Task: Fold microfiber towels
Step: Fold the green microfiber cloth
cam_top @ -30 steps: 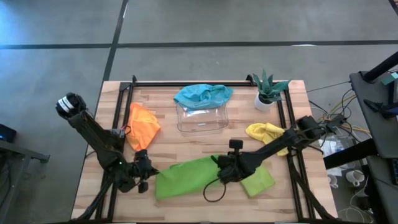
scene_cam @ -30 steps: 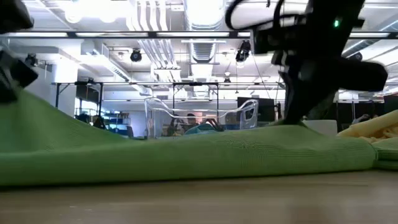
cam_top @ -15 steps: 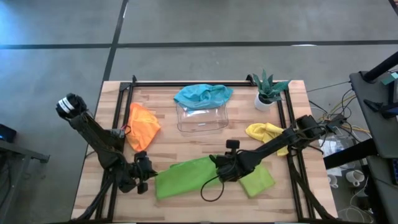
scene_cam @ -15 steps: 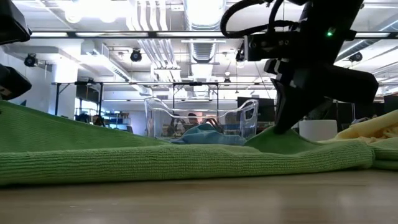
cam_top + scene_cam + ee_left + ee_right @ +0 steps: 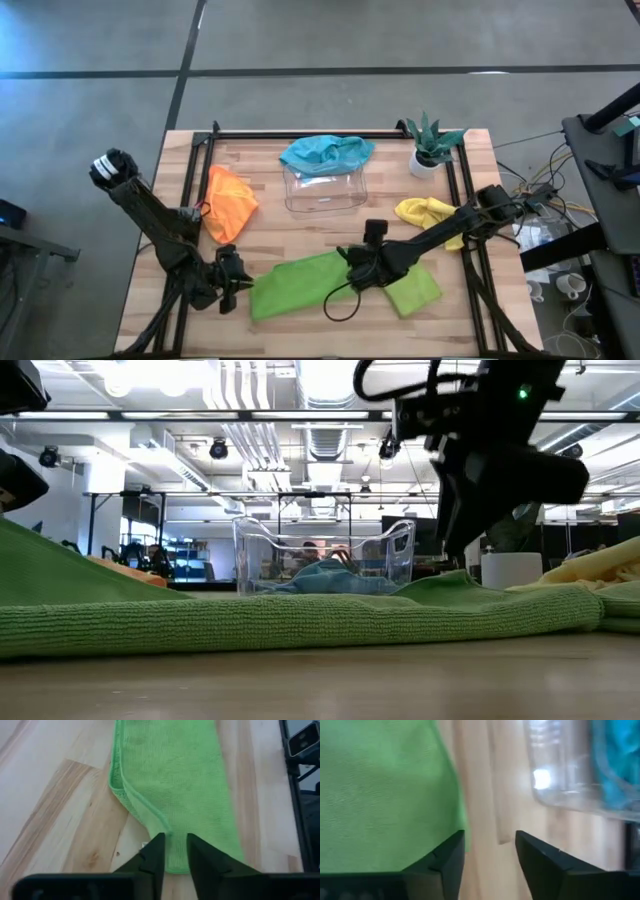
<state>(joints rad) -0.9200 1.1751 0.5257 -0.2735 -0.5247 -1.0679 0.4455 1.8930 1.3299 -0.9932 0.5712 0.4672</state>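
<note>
Right claw (image 5: 356, 268): jaws apart, just let go, above far edge of long green towel (image 5: 300, 285) | Left claw (image 5: 240, 290): jaws slightly apart at towel's left end, nothing clamped | Change: pinched peak gone, towel now lower but not flat | Meaning: fold apparently laid; next fold or next towel.

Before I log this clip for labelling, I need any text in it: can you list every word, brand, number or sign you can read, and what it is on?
None can be read.
The lime green towel, orange towel, teal towel and yellow towel are plain.
The clear plastic tray and the plant's white pot carry no visible label.
The dark arms and the room behind the table show no legible sign, only lights.
</note>
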